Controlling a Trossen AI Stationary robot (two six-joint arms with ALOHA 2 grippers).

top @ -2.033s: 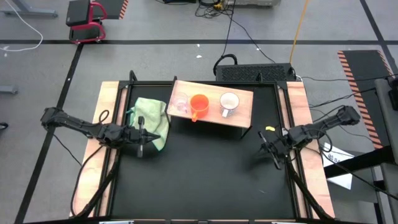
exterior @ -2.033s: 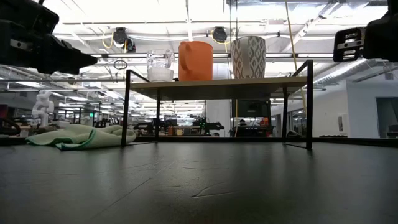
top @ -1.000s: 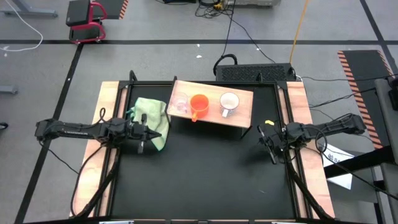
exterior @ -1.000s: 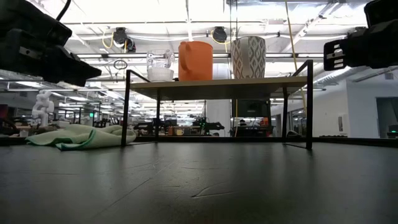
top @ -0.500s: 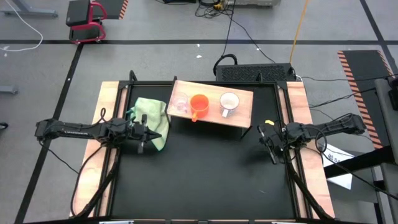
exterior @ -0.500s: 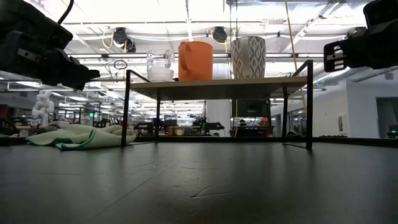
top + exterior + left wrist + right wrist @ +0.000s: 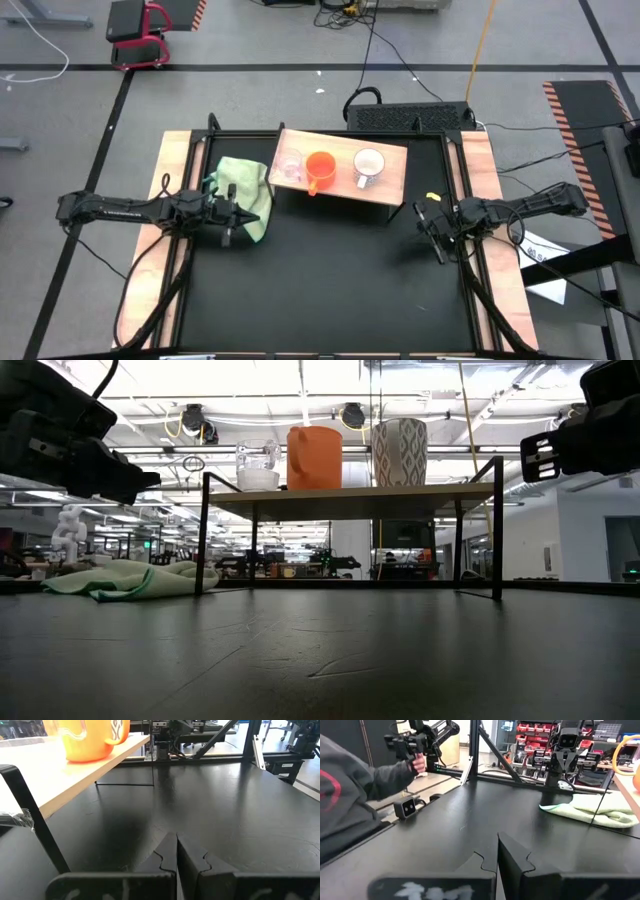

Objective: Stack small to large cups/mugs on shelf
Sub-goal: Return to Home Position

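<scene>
Three cups (image 7: 320, 168) sit on shelf (image 7: 396, 162); both jaws clenched, empty; hold left arm (image 7: 130, 210), right arm (image 7: 520, 208) still, clear of cloth (image 7: 243, 185).

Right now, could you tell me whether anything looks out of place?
Nothing is tipped or spilled: the glass cup, orange mug and white mug stand upright on the shelf. The shelf sits slightly skewed on the table, and the green cloth lies crumpled beside it. The left gripper and right gripper wait at the sides.
</scene>
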